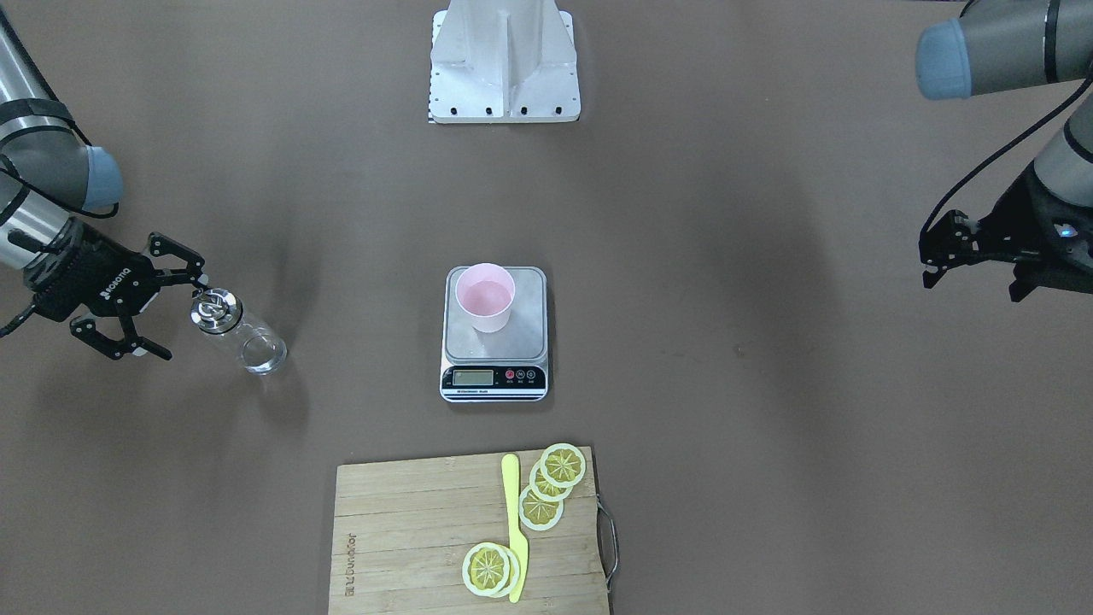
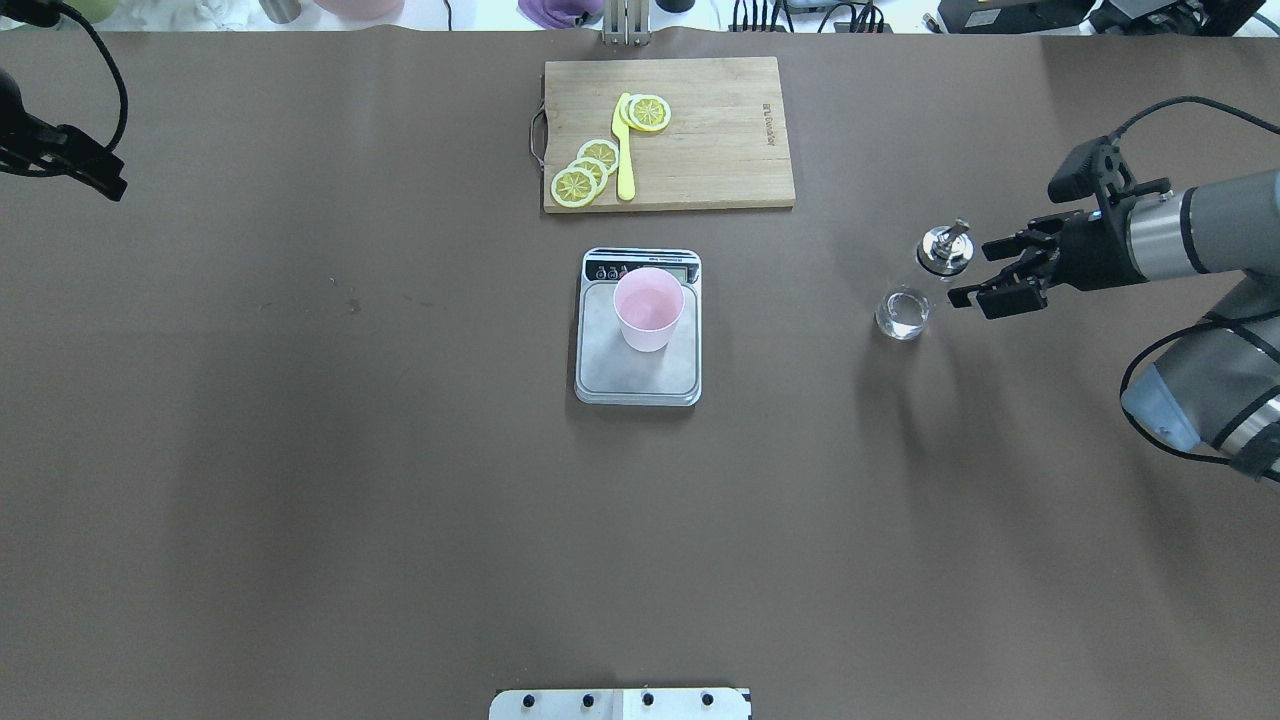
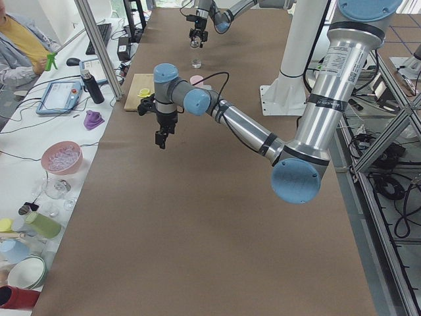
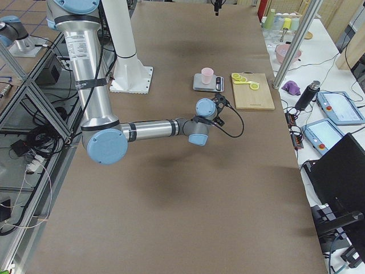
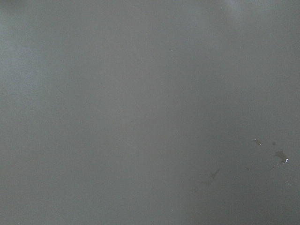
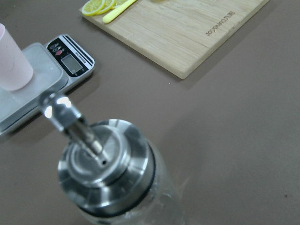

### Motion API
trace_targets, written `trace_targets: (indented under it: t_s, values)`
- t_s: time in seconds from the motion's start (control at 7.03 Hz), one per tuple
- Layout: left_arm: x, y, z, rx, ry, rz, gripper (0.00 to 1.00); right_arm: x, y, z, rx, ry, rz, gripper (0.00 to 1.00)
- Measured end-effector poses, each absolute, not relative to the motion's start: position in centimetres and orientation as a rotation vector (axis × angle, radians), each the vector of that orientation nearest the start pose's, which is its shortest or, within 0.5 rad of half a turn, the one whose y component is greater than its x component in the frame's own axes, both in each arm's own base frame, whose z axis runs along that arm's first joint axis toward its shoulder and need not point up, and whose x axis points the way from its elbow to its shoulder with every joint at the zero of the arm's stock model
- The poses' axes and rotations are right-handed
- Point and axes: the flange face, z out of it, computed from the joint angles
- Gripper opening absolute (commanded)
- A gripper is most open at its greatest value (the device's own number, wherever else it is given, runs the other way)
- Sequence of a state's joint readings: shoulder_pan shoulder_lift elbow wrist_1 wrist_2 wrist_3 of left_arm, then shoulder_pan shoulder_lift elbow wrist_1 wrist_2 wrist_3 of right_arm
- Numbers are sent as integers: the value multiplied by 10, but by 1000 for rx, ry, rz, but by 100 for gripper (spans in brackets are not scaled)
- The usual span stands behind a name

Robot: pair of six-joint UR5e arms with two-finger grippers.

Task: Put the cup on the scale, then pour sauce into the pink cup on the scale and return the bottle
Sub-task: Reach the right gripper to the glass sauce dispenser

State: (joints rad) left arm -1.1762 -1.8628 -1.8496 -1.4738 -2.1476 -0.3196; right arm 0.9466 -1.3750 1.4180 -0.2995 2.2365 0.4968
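Bottle point(image 1: 245, 339): smooth glass, likely slippery, fragile.
Right gripper point(image 1: 181, 316), frame left, spread wide beside it; grip the body. Left gripper point(image 1: 932, 256): fingers spread wide.

ROBOTIQ is read on the right gripper point(image 1: 179, 313) body. The burnt-in mark on the cutting board point(image 1: 410, 547) and the print on the scale point(image 1: 494, 342) front strip are noted as illegible.

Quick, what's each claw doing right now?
Left claw: open, empty.
Right claw: open, empty, beside the bottle.
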Motion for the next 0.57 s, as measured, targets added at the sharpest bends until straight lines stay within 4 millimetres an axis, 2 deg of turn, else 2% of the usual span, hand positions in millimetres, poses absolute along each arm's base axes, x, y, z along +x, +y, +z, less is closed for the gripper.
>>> trace_targets:
  t_s: [0.14, 0.28, 0.57]
  values:
    - [150, -566, 384, 235, 692, 207, 97, -291, -506, 481, 810, -1164, -525, 98]
    - [151, -567, 381, 238, 693, 206, 97, -296, -501, 486, 848, -1174, -527, 98]
    - [151, -569, 377, 241, 694, 205, 97, -299, -494, 516, 908, -1192, -541, 95]
